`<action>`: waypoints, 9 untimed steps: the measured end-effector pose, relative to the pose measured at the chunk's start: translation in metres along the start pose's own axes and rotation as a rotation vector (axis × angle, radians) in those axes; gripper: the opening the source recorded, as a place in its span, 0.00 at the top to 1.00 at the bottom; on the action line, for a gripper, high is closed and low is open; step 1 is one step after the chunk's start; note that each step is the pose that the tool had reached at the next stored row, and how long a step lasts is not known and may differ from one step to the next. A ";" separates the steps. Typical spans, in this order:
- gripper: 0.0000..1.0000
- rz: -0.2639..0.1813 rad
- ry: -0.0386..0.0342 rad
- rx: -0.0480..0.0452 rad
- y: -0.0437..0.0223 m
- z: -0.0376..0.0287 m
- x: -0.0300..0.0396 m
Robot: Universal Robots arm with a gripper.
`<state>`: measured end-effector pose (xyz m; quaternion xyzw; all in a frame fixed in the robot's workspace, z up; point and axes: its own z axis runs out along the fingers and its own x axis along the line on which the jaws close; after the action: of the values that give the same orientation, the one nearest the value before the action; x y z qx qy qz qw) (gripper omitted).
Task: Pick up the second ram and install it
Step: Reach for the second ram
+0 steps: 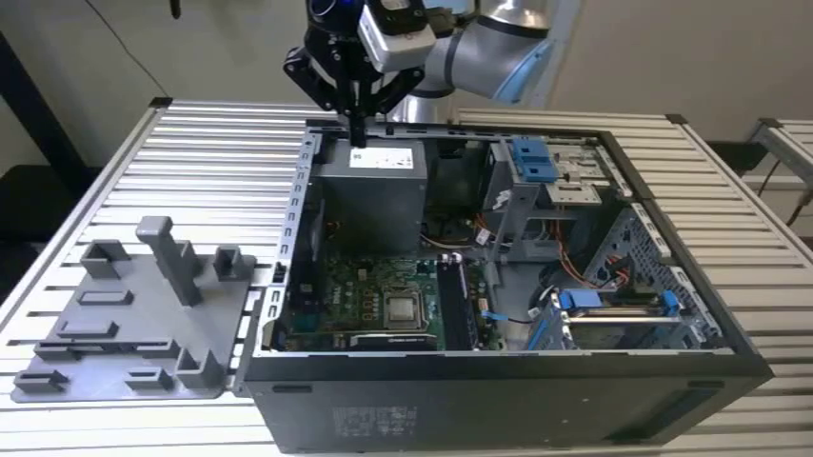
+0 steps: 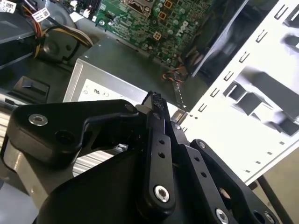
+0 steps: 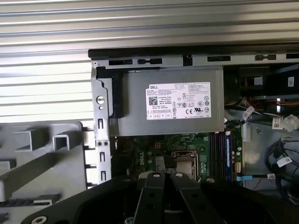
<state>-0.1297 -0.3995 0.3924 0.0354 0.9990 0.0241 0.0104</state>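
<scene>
Overhead, one black claw (image 1: 358,138), narrowed.
Its two fingers (image 2: 159,144) meet above one grey metal power supply box (image 3: 170,100) inside one open black computer case (image 1: 508,400).

At upper centre we see the black claw (image 1: 357,129) hanging over the grey metal power-supply box (image 1: 368,190) in the open black computer case (image 1: 508,400).

Matt grey sheet-metal power supply (image 3: 168,100), shiny ribbed metal table (image 1: 216,152), matt grey plastic fixture (image 1: 140,324), matt black hand (image 2: 155,99).
</scene>
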 end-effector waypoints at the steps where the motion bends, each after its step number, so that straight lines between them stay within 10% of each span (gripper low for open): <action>1: 0.89 0.000 0.0001 0.0001 -0.0003 0.0000 0.0015; 9: 0.89 0.000 0.0000 0.0001 -0.0023 -0.0002 0.0137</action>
<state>-0.1435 -0.4008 0.3922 0.0354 0.9990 0.0240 0.0104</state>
